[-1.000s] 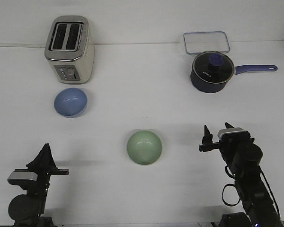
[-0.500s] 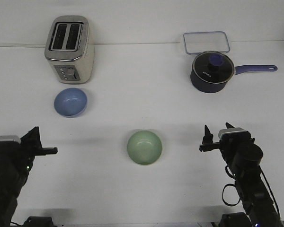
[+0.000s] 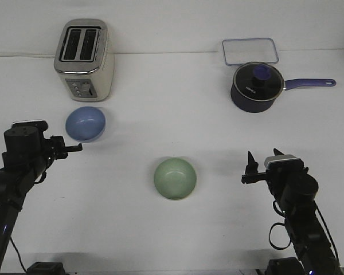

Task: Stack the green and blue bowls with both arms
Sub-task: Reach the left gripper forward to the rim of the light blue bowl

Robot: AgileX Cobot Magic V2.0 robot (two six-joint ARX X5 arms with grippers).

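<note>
Front view, the only one given. The white table (image 3: 178, 103) carries the whole scene. Taking the green bowl (image 3: 175, 179) as the centre of the dial, it sits alone, mouth up, on bare tabletop, touched by nothing.

The blue bowl (image 3: 85, 124) lies at about ten o'clock from it, well apart, also mouth up. Just beyond the blue bowl, at its twelve o'clock, stands a cream and chrome two-slot toaster (image 3: 84, 58), near but not touching.

The left gripper (image 3: 70, 148) is at roughly nine o'clock from the green bowl, reaching in from the left edge. Its dark tip points toward the blue bowl and ends just beside that bowl's near rim, at the bowl's seven o'clock; whether it touches cannot be told. Only a thin dark tip shows, so how far the left claw is spread cannot be told, and it has hold of nothing visible.

The right gripper (image 3: 253, 168) is at three o'clock from the green bowl, well apart from it. Its pointed fingers stand up with a clear gap between them, parted and empty.

At one o'clock, far off, sits a dark lidded saucepan (image 3: 257, 86) with a purple handle pointing right. Directly behind it lies a clear rectangular container lid (image 3: 250, 51).
</note>
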